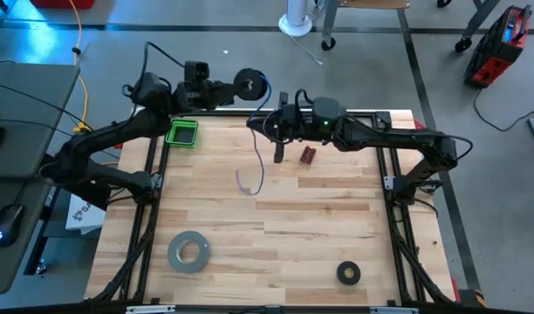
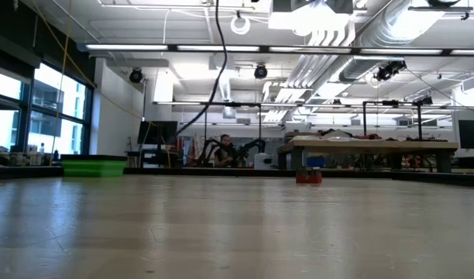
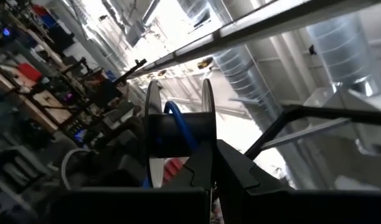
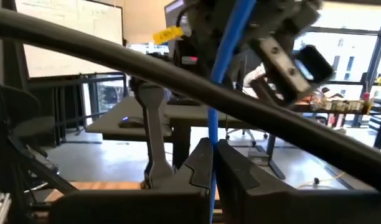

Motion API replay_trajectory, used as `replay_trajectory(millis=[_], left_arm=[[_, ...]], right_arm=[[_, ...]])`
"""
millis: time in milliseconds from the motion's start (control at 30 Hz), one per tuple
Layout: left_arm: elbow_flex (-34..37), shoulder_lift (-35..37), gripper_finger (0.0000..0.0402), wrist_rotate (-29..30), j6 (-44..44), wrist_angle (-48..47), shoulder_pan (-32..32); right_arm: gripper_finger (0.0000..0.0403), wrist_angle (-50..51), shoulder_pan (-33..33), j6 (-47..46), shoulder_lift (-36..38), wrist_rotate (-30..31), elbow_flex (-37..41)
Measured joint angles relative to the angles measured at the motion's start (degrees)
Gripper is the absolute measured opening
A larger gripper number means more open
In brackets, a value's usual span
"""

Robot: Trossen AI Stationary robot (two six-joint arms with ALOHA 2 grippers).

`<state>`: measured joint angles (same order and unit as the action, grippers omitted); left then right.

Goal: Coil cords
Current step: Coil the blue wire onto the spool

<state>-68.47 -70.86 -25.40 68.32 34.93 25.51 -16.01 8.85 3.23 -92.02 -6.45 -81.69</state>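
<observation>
Right tool [image 4: 211, 165] clamped on blue cord [image 4: 225, 68] — left tool [image 3: 213, 180] clenched on black spool [image 3: 178, 130].

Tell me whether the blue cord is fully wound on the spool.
Not fully. The blue cord hangs loose above the table; only some wraps the spool.

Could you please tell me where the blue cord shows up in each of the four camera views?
High view: blue cord on the black spool, far edge, centre.
Low view: loose end hanging from the top edge, left of centre.
Left wrist view: wound on the spool's core, above the left end effector.
Right wrist view: vertical strand pinched in the right end effector.
Shared landmark: the spool.
</observation>
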Motion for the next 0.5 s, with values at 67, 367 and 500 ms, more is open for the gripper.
replay_trajectory(millis=[67, 367, 500], left_arm=[[0.0, -0.93, 0.0, -0.01, 1.95, 0.91, -0.62], [0.0, -2.0, 0.0, -2.1, 2.88, 0.07, -2.83], [0.0, -1.84, 0.0, -2.2, 2.64, -0.19, -2.22]], right_arm=[[0.0001, -1.65, -0.27, -0.53, -0.49, 0.03, 0.0], [0.0, -6.38, -0.59, -2.29, -0.65, 0.03, 0.0], [0.0, -6.55, -1.47, -2.21, -0.65, 0.03, 0.0]])
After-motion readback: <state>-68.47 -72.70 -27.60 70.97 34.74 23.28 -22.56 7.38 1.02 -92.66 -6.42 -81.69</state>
